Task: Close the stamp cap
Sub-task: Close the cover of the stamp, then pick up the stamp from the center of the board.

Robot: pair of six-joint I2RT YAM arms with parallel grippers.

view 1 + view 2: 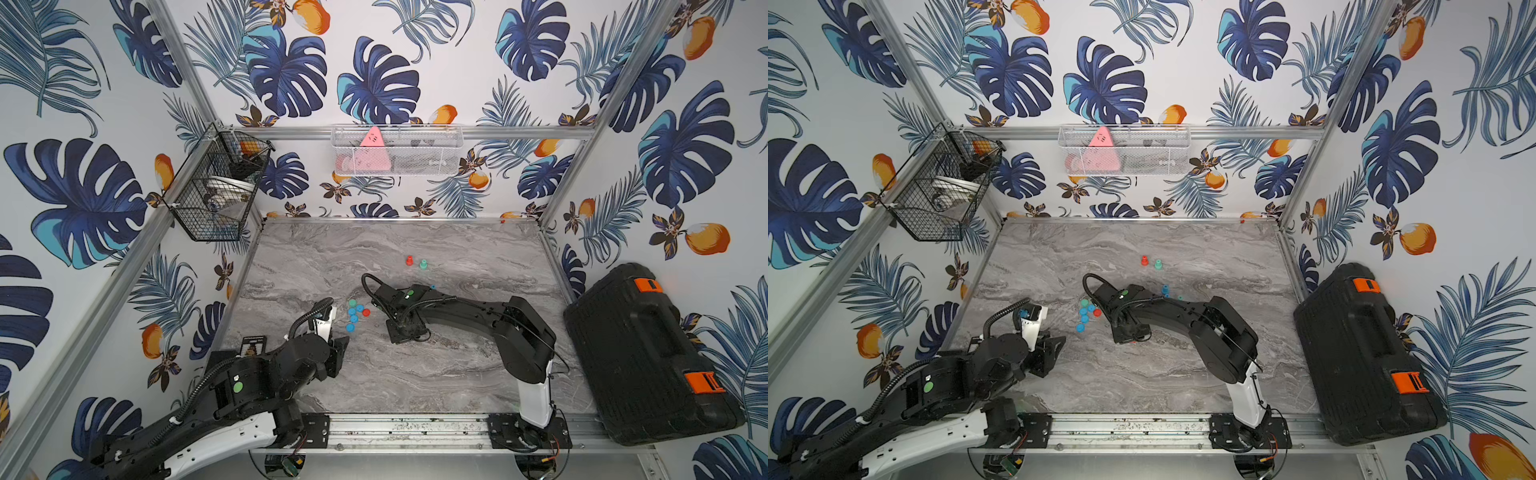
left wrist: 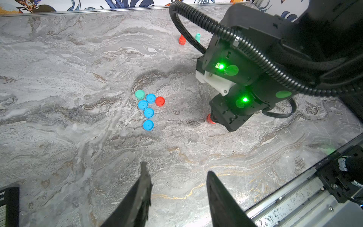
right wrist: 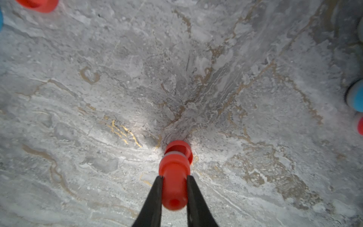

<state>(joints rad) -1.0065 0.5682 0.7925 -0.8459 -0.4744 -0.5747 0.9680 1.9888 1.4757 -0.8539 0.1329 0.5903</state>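
Observation:
In the right wrist view a red stamp (image 3: 173, 188) is upright with my right gripper (image 3: 174, 177) shut on its narrow neck. Its wide lower end is just above a red cap (image 3: 179, 146) lying on the marble table, and a pale band shows between the two. The cap looks slightly off to one side. From the left wrist view only the stamp's red base (image 2: 210, 119) shows below the right gripper (image 1: 409, 332). My left gripper (image 2: 176, 169) hovers open over bare table near the left front (image 1: 338, 353), holding nothing.
Loose caps lie together left of the right gripper: one teal (image 2: 139, 94), one red (image 2: 160, 101), several blue (image 2: 148, 113). A red stamp (image 1: 409, 260) and a teal stamp (image 1: 423, 264) stand farther back, a blue one (image 1: 1165, 289) behind the right arm. A black case (image 1: 640, 353) leans at right.

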